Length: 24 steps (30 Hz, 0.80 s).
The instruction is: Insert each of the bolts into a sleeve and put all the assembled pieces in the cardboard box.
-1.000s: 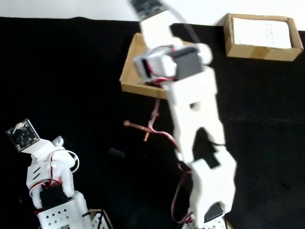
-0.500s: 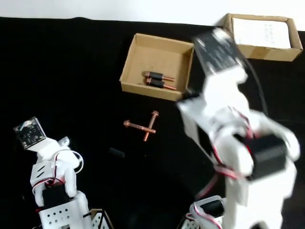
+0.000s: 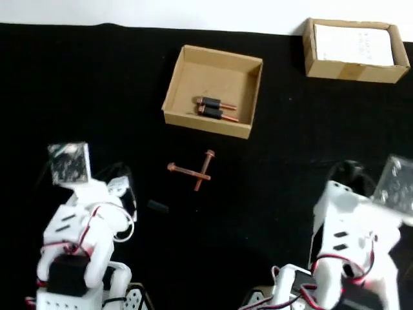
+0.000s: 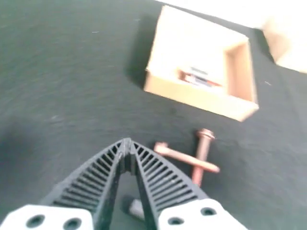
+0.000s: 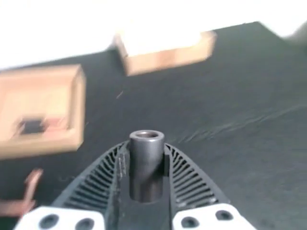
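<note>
Two copper bolts (image 3: 185, 171) (image 4: 184, 158) lie crossed on the black mat in front of the open cardboard box (image 3: 176, 97) (image 4: 236, 62). Two assembled bolt-and-sleeve pieces (image 3: 215, 108) (image 4: 199, 79) lie inside the box. A loose black sleeve (image 3: 157, 206) rests on the mat near the left arm. My left gripper (image 4: 125, 143) is shut and empty, hovering just short of the bolts. My right gripper (image 5: 146, 143) is shut on a dark sleeve (image 5: 145, 165) held upright, at the mat's near right, well back from the box (image 5: 43, 91).
A second cardboard box (image 3: 312, 48) (image 5: 163, 52) holding white paper stands at the far right. The left arm (image 3: 77, 239) and the right arm (image 3: 352, 245) both stand at the near edge. Open black mat lies between them and the boxes.
The right arm has pulled back from over the cardboard box to the near right, uncovering the two pieces inside. The left arm has shifted slightly forward and right.
</note>
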{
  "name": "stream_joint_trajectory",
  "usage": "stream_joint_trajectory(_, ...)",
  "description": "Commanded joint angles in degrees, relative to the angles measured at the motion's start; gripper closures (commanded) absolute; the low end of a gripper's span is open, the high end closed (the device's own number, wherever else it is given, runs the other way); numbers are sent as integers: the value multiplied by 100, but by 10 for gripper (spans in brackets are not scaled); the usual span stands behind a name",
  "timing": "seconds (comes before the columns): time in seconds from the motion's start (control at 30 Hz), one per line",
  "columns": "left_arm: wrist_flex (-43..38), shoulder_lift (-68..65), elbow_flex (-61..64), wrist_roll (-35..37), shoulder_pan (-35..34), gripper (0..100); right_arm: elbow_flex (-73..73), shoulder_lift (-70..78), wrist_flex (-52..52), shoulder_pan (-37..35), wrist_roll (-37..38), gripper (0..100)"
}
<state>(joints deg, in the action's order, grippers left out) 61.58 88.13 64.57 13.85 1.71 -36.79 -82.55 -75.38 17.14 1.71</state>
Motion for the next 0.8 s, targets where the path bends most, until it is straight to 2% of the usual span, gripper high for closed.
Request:
stream_joint_trajectory(0.0, 352, -1798, -1692, 18, 514, 990, -892, -875, 954, 813, 0, 991)
stream_joint_trajectory(0.17, 1327, -4057, -3688, 18, 1332, 990, -2167, -1965, 2026, 1666, 360, 991)
stream_joint_trajectory(0.3, 1749, -5385, -4708, 18, 1947, 989, -3204, -2264, 2949, 2492, 598, 991)
stream_joint_trajectory(0.4, 1776, -6158, -5147, 18, 2281, 967, -3864, -2202, 3890, 3152, 598, 991)
stream_joint_trajectory(0.5, 1767, -6844, -5473, 26, 2492, 891, -4602, -2202, 4910, 3538, 607, 991)
stream_joint_trajectory(0.63, 1582, -7776, -5859, 35, 2475, 820, -5367, -2202, 5859, 3837, 607, 991)
stream_joint_trajectory(0.77, 1055, -8681, -6132, 44, 2281, 819, -5851, -2202, 6369, 3978, 607, 991)
